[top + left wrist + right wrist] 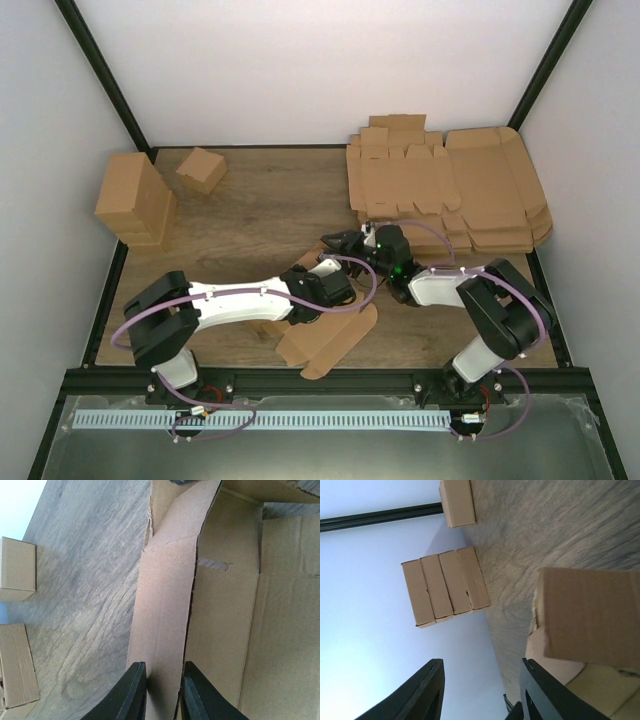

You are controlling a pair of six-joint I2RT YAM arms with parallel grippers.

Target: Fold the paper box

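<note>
Left end effector (162,692) is clamped on a raised side flap of the paper box (335,345), with the flap standing upright between my fingers. The rest of the box lies flat on the tabletop (270,205), front centre, under my left wrist. Right end effector (480,695) is partly open and empty, just beside another raised flap. I can't tell if it's touching.

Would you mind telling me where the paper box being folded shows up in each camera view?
Top external: paper box lies near centre, towards the near edge.
Left wrist: fills the right half, one flap between the fingers of the left gripper.
Right wrist: raised flap at right.
Shared landmark: the small folded carton.
</note>
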